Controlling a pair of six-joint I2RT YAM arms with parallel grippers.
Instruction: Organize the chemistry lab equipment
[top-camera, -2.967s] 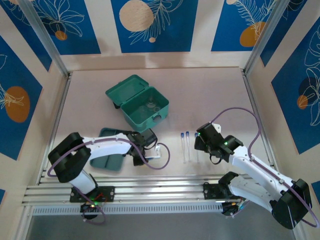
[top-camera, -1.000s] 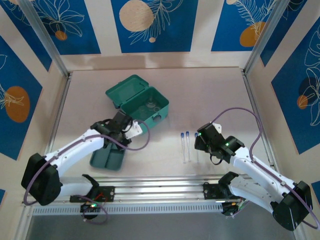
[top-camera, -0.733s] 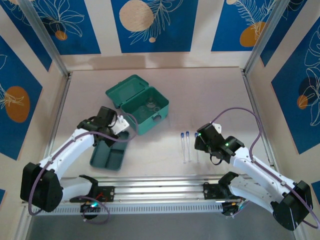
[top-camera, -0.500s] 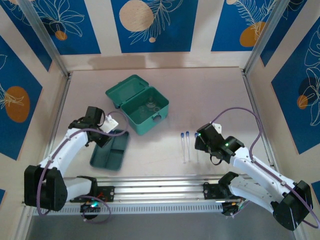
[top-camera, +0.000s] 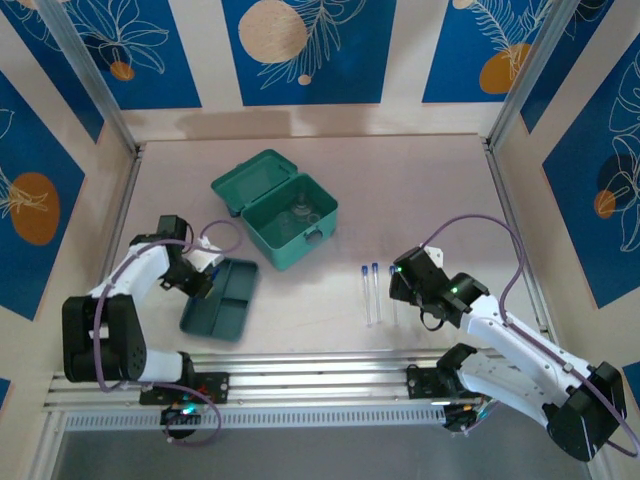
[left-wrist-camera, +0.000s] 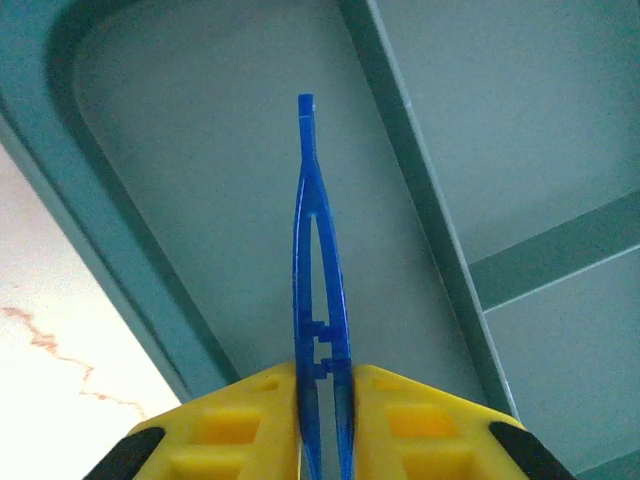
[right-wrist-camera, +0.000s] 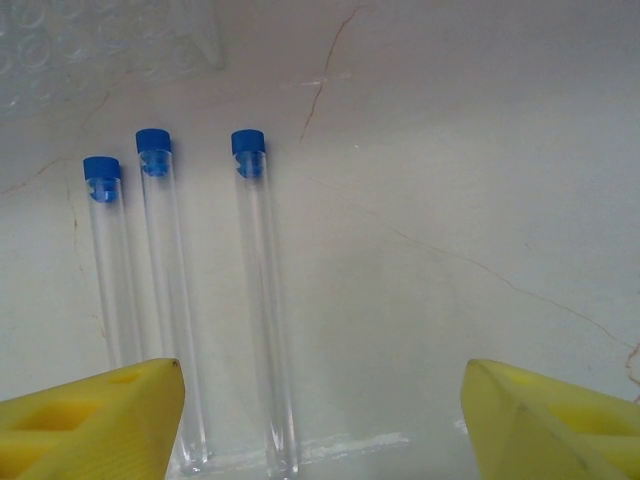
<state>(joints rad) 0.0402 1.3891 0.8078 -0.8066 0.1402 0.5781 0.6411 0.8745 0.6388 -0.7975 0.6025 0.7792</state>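
One second has swung the left gripper (left-wrist-camera: 325, 378), yellow fingers clamped on slim blue plastic tweezers (left-wrist-camera: 304, 160), across to above the long compartment of the dark-green divided plastic tray (left-wrist-camera: 190, 140), so releasing them looks next, while the right gripper (right-wrist-camera: 322, 390), fingers apart, stays over three thin clear blue-capped tubes (right-wrist-camera: 172, 300) right of that tray.

Three tubes (right-wrist-camera: 172, 300); one tweezers (left-wrist-camera: 305, 160), tray (top-camera: 225, 312), case (top-camera: 248, 180)

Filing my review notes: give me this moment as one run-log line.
left end effector: shut on blue tweezers, over tray compartment | right end effector: open, above three capped tubes on table
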